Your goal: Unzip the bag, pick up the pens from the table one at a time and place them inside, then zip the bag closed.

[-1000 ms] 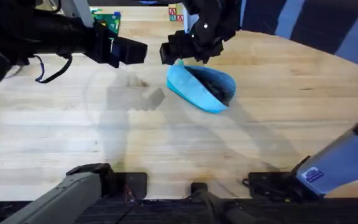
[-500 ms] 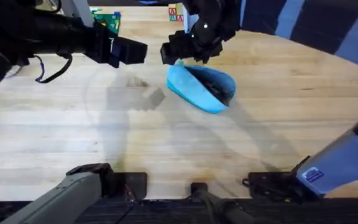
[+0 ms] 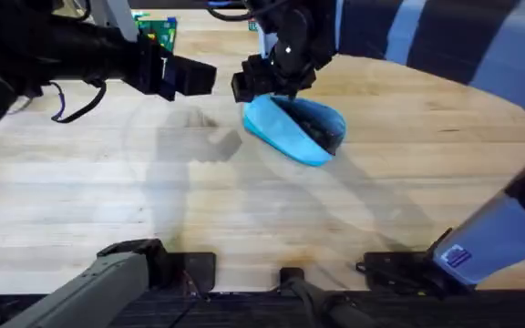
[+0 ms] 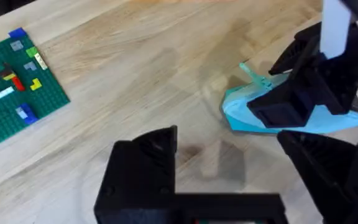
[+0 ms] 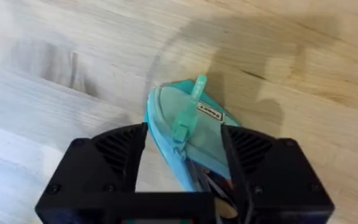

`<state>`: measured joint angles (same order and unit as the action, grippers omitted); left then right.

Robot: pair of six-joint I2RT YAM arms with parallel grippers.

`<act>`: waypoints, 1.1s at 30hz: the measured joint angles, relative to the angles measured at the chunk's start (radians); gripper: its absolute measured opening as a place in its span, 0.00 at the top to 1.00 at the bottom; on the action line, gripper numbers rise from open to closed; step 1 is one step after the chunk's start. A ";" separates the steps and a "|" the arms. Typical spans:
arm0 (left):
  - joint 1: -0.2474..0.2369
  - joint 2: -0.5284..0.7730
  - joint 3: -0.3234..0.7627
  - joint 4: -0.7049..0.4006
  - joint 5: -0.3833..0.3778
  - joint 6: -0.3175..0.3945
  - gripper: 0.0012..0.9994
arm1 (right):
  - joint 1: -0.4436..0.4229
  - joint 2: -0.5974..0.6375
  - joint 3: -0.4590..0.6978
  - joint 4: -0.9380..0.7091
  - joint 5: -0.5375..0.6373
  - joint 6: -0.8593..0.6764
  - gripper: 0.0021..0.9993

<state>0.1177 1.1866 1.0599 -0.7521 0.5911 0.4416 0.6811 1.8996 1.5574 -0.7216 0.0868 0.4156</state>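
The light-blue bag point(image 3: 285, 137) lies on the table point(image 3: 244, 210) right of centre, its mouth gaping and dark inside. My right gripper point(image 3: 262, 84) hangs over the bag's left end. In the right wrist view the black fingers point(image 5: 114, 162) hover open on either side of that end of the bag point(image 5: 199, 149), with the zipper pull point(image 5: 188, 115) sticking up between them. My left gripper point(image 3: 194, 76) hovers open to the left of the bag, holding nothing point(image 4: 229, 140). From the left wrist the bag point(image 4: 238, 115) shows under the right gripper point(image 4: 303, 93). The pens are hidden.
A green brick baseplate point(image 3: 158, 29) lies at the far left of the table, also seen as the green plate point(image 4: 11, 93) from the left wrist. Bare wood stretches in front of the bag toward the arm bases point(image 3: 153, 260).
The right gripper has sunk very slightly and the bag has stayed in place. The left arm has stayed put.
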 joint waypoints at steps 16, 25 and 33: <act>0.000 0.000 0.000 0.000 0.000 0.000 0.01 | -0.001 0.003 0.000 0.021 0.003 0.000 0.37; 0.000 0.000 0.000 0.000 0.000 0.000 0.01 | 0.000 0.003 0.006 0.022 0.003 0.000 0.51; 0.000 0.000 0.000 0.000 0.000 0.000 0.01 | 0.000 0.003 0.011 0.018 0.002 0.000 0.65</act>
<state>0.1177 1.1866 1.0599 -0.7521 0.5911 0.4416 0.6807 1.9030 1.5684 -0.7033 0.0887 0.4154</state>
